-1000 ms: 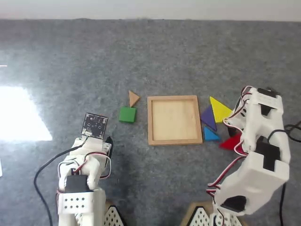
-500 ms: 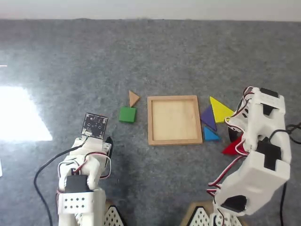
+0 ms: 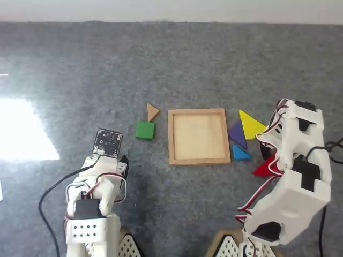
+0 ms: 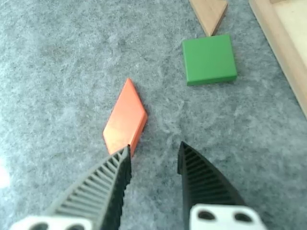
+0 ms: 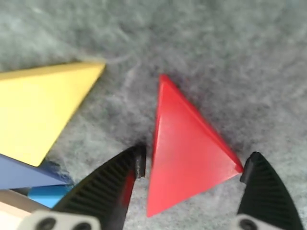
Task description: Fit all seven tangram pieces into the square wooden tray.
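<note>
As the square wooden tray (image 3: 196, 112) has no piece in it yet, all seven entries below stand as outstanding. The tray lies between the two grippers, off to the side of each.

1. Flat red wooden triangle (image 5: 187, 148) — lies on the grey table surface (image 3: 107, 64) between the spread jaws of the right gripper (image 5: 195, 163). One fingertip is just beside a long edge, the other at a corner. Whether either pad touches cannot be told. Judged light, stiff, thin and smooth-painted, so liable to slip or tip if pinched at a point. Best hold: across two edges near the middle, pads low against the sides.

2. Large yellow triangle (image 5: 43, 108) — just beyond that gripper's fingertips on the tray side, apart from the red one.

3. Purple piece (image 3: 237, 133) and 4. small blue triangle (image 3: 239, 153) — between the right gripper and the tray, near its rim.

5. Orange parallelogram (image 4: 125, 117) — directly ahead of one fingertip of the left gripper (image 4: 154, 149), whose jaws stand parted with nothing between them. Judged thin and light; take it across the two long parallel edges.

6. Green square block (image 4: 209, 59) — farther ahead of the left gripper. Its parallel sides look like a sure hold.

7. Plain wooden small triangle (image 4: 208, 14) — beyond the green square, its tip pointing towards it.
</note>
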`<control>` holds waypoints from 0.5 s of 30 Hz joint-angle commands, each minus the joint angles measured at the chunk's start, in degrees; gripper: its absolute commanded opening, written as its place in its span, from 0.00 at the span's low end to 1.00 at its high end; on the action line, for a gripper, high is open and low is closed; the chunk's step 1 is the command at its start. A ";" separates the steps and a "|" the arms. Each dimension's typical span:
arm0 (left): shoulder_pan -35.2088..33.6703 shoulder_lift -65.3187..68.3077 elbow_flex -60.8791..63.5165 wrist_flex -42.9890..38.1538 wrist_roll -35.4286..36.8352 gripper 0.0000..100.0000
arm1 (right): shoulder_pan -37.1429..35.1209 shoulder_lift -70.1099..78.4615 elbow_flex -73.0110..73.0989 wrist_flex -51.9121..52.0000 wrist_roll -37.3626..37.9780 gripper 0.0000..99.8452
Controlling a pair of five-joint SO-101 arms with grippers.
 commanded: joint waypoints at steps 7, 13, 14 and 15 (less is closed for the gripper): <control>-0.35 -0.97 -0.48 0.00 -0.70 0.15 | 0.31 0.66 -0.35 -1.80 -0.62 0.23; -0.35 -0.97 -0.48 0.00 -0.70 0.15 | 0.31 0.66 -0.97 -1.80 -0.62 0.23; -0.35 -0.97 -0.48 0.00 -0.70 0.15 | 0.31 0.66 -1.05 -1.80 -0.62 0.23; -0.35 -0.97 -0.48 0.00 -0.70 0.15 | 0.04 0.66 -1.05 -1.80 -0.62 0.23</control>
